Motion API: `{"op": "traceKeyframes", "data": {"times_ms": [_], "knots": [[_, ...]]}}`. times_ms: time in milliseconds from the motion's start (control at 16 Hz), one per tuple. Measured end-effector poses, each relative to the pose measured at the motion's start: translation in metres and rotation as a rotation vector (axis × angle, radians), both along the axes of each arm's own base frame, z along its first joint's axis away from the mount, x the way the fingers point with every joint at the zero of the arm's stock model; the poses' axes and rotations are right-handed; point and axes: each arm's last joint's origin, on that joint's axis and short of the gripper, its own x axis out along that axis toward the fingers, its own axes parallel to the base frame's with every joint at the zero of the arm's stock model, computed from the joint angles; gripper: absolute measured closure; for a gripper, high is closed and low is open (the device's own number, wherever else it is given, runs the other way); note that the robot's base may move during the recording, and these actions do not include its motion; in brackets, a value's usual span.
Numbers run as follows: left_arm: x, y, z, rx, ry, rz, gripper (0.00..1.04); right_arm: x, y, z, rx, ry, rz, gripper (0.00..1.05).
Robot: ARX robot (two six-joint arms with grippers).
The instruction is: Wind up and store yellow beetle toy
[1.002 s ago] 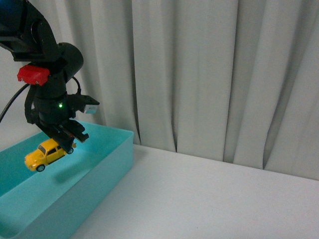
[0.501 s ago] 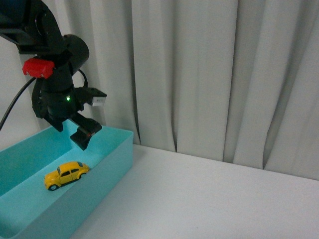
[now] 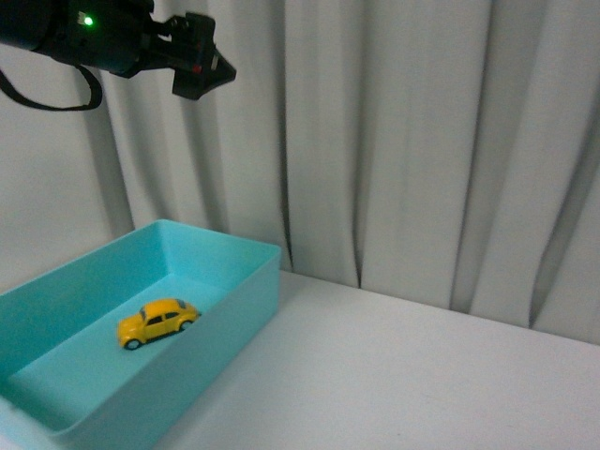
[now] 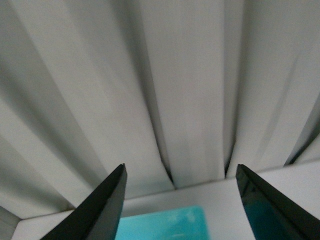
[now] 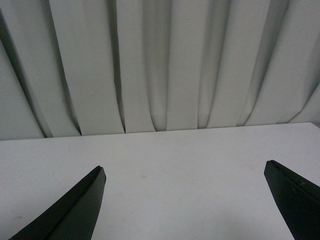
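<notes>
The yellow beetle toy (image 3: 156, 322) rests on its wheels on the floor of the turquoise bin (image 3: 246, 309) at the left of the front view. My left gripper (image 3: 204, 71) is high above the bin at the top left, open and empty, well clear of the toy. In the left wrist view the left gripper (image 4: 181, 172) has its jaws wide apart, with a corner of the bin (image 4: 165, 225) between them; the toy is out of that view. My right gripper (image 5: 184, 172) is open and empty over the white table (image 5: 180, 165).
A white pleated curtain (image 3: 422, 141) hangs behind the table. The white tabletop (image 3: 394, 375) stretches right of the bin. The bin's near right wall stands between the toy and the tabletop.
The left gripper let go of the toy, which now lies in the bin. The left arm has risen from just above the bin to the top of the view.
</notes>
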Motion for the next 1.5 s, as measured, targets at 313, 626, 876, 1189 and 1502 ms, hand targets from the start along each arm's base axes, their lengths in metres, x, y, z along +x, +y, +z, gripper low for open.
{"op": "traceKeyframes", "data": {"times_ms": [313,626,876,1189,1502], "knots": [[-0.088,-0.045,-0.054,-0.185,-0.147,0.003,0.96,0.0,0.0,0.0,0.0,0.0,0.0,0.07],[-0.119,-0.065,-0.091,-0.198,-0.154,0.002,1.03,0.0,0.0,0.0,0.0,0.0,-0.001,0.07],[-0.136,-0.081,-0.106,-0.199,-0.158,-0.013,1.03,0.0,0.0,0.0,0.0,0.0,0.0,0.07],[-0.15,-0.079,-0.119,-0.199,-0.157,0.01,1.03,0.0,0.0,0.0,0.0,0.0,0.0,0.07],[-0.16,-0.079,-0.131,-0.199,-0.158,0.01,1.03,0.0,0.0,0.0,0.0,0.0,0.0,0.07]]}}
